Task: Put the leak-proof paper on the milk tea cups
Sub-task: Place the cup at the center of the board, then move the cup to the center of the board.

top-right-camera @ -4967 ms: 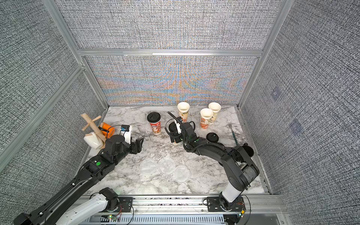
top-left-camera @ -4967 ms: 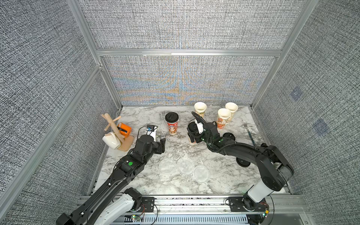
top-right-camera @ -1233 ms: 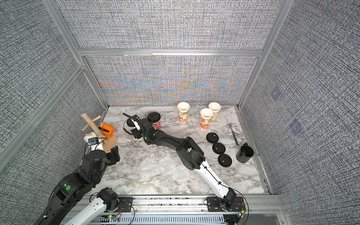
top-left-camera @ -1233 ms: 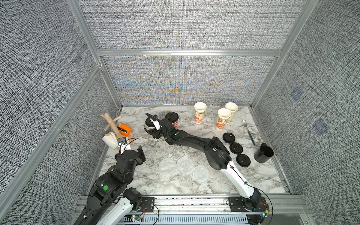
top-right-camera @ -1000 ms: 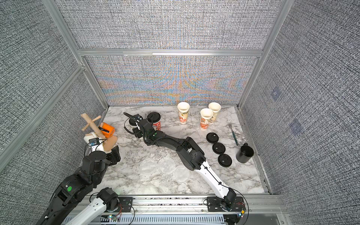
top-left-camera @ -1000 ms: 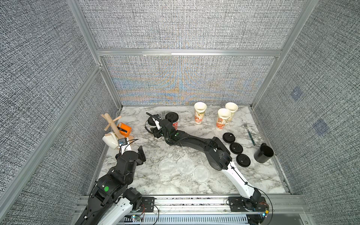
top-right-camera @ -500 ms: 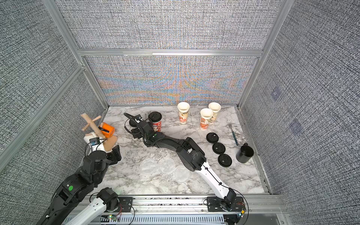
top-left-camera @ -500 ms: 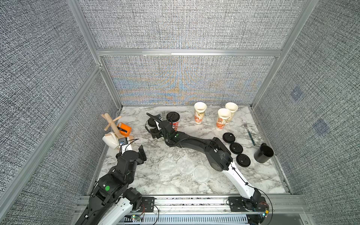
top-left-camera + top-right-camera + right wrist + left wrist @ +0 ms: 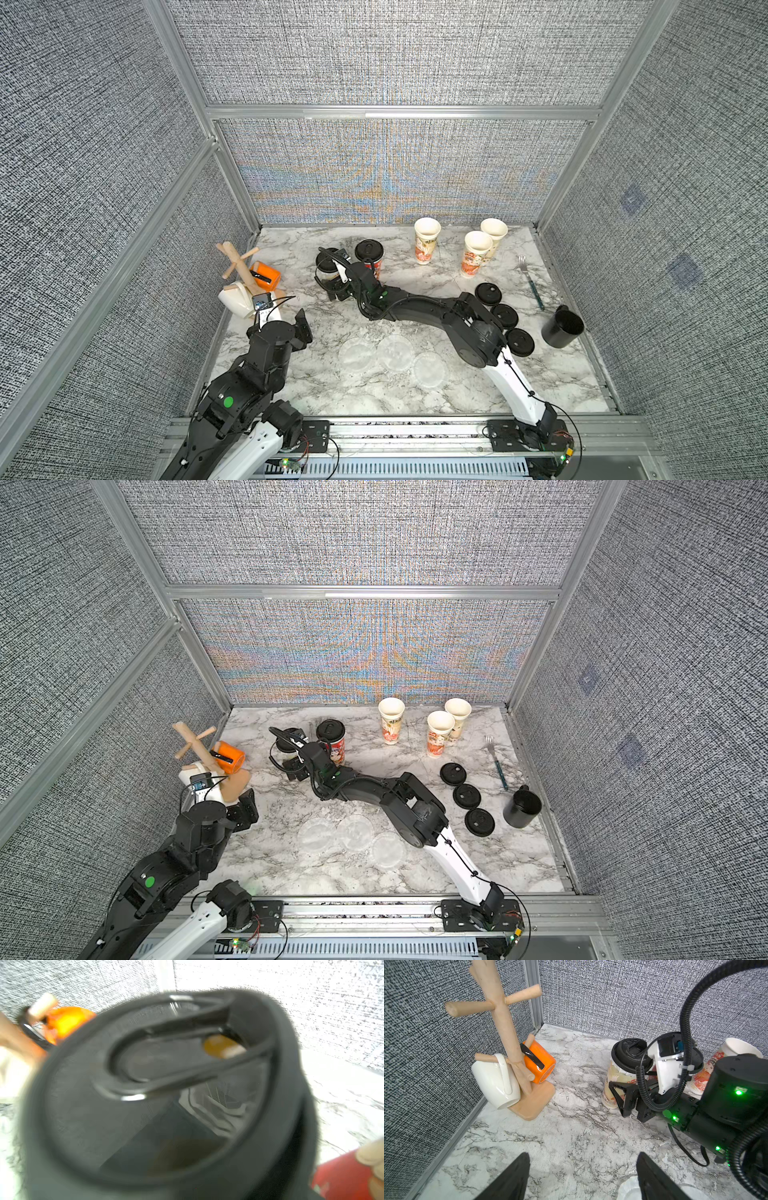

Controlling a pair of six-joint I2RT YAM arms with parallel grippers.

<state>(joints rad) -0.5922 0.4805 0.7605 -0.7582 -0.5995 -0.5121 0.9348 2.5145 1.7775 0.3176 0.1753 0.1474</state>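
Right end effector spread, straddling black-lidded printed paper cup, back left. Three translucent round paper discs flat on marble desk, front-centre, nearer me than my right wrist. Left end effector spread, empty, nearer to discs. Open printed paper cups back right.

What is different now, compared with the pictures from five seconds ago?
The right pincer carried its lidded milk tea cup leftward and set it beside the other lidded cup; its jaws now appear open. The left pincer, open and empty, drew back toward the near edge. The three open cups, three leak-proof paper discs and the mug tree stayed put.
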